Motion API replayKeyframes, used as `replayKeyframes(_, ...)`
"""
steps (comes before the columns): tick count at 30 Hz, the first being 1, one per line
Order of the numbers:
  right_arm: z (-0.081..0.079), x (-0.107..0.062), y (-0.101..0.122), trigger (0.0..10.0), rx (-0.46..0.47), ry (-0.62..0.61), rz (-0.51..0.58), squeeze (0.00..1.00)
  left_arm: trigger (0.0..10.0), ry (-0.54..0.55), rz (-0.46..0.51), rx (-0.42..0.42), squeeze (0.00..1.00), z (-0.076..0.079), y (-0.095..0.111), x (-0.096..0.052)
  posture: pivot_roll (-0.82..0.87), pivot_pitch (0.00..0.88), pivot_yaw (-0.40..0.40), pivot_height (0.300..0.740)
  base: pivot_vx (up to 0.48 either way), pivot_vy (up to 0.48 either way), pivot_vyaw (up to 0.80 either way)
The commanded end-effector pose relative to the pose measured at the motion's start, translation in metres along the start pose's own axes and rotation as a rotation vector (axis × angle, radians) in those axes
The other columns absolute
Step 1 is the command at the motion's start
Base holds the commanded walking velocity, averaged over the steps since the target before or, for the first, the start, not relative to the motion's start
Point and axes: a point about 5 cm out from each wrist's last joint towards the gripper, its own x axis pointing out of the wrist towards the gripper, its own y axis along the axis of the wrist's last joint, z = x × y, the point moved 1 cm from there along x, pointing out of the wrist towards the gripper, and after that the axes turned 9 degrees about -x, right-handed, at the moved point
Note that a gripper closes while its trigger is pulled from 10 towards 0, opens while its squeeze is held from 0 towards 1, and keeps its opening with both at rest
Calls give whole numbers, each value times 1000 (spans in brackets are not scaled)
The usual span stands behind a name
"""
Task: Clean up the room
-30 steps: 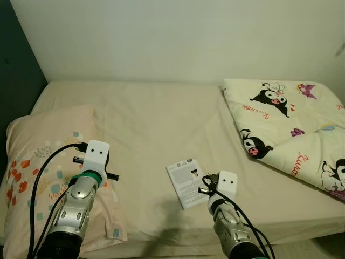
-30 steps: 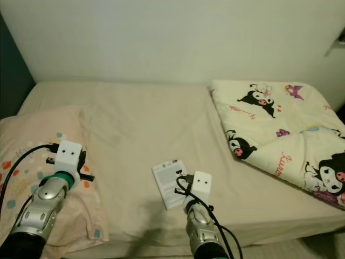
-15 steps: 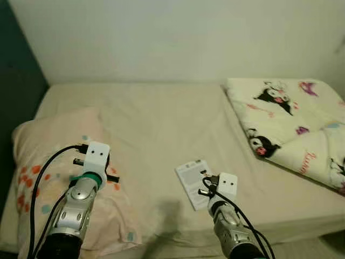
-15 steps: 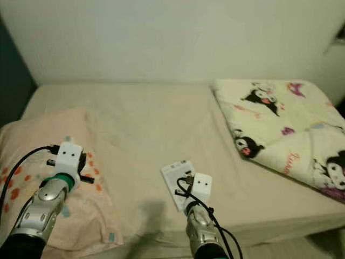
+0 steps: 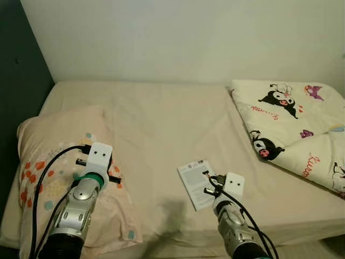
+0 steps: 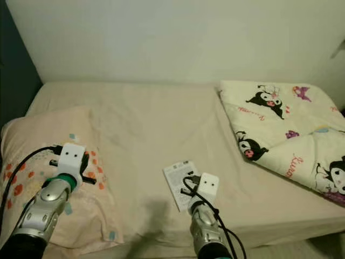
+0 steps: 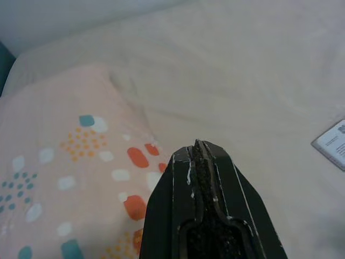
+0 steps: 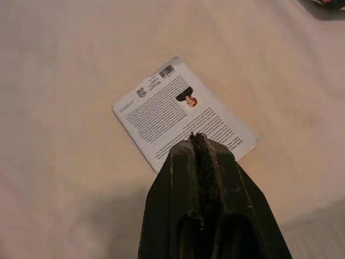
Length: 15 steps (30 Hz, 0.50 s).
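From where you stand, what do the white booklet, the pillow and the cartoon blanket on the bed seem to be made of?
The booklet looks like thin matte paper or card: flat, sharp-cornered, printed with text and a barcode. The pillow seems soft woven fabric, peach with coloured dots, creased. The blanket looks like padded quilted cloth, puffy at its folds.
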Motion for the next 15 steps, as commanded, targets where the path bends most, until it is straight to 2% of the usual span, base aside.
replayKeyframes(1,0,-1,-5,10000,8,-6,-19,0,10000,-12,-12,7,0,1,-5,-1,211,0,6,673,0,0,0)
replayKeyframes(15,7,0,-4,10000,14,-23,-17,0,10000,-40,-29,22,0,4,-12,-6,208,0,6,634,0,0,0)
